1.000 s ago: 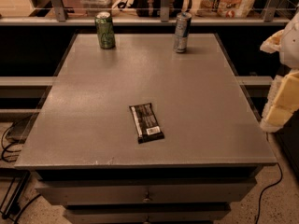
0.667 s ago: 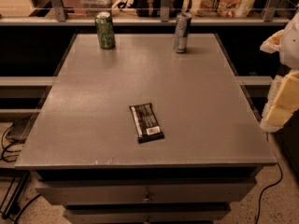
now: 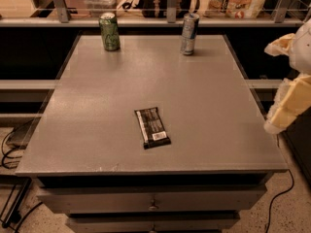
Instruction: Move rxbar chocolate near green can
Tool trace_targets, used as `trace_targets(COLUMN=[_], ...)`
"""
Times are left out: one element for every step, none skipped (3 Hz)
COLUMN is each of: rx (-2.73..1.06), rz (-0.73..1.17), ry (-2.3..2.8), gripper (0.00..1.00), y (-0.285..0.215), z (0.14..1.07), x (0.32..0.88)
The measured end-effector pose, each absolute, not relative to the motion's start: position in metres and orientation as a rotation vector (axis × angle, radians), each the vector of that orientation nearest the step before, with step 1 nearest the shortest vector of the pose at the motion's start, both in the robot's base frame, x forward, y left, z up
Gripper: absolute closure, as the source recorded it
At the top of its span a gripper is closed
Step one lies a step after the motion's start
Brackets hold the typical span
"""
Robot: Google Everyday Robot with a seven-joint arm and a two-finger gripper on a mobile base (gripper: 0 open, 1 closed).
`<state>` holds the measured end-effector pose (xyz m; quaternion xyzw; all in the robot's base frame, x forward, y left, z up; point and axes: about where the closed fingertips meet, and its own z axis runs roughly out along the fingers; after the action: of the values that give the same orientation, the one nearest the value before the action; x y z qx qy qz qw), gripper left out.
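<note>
Tabletop (image 3: 97,106): broad square slab, matte grey, finely speckled, with a drawer front and small knob (image 3: 153,207) beneath.

Claw (image 3: 286,101): pale cream, blocky and rounded, hanging off the tabletop's right edge, clear of everything on it. Open or closed: open.

Green can (image 3: 109,31): upright at the far left corner. Glossy green cylinder, dark markings, silver top.

Silver-and-blue can (image 3: 189,33): upright at the far edge, right of centre, well apart from the green one. Slimmer, metallic sheen.

Rxbar chocolate (image 3: 152,127): lies flat near the front, about mid-width, well apart from both cans. Thin dark rectangle of slightly shiny wrapper with pale lettering along its length and a white label patch at the near end. Long axis runs front to back, slightly angled.
</note>
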<state>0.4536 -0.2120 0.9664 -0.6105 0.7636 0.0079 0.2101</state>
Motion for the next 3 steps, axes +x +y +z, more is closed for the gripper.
trace_targets(rx=[-1.703,-1.734,-1.712], rz=[0.155,0.261,0.396], ry=[1.974,1.828,1.799], gripper=[0.0,0.0,0.0], y=[-0.177,-0.13,-0.089], z=[0.952,0.938,0.918], x=[0.469,0.485,0.502])
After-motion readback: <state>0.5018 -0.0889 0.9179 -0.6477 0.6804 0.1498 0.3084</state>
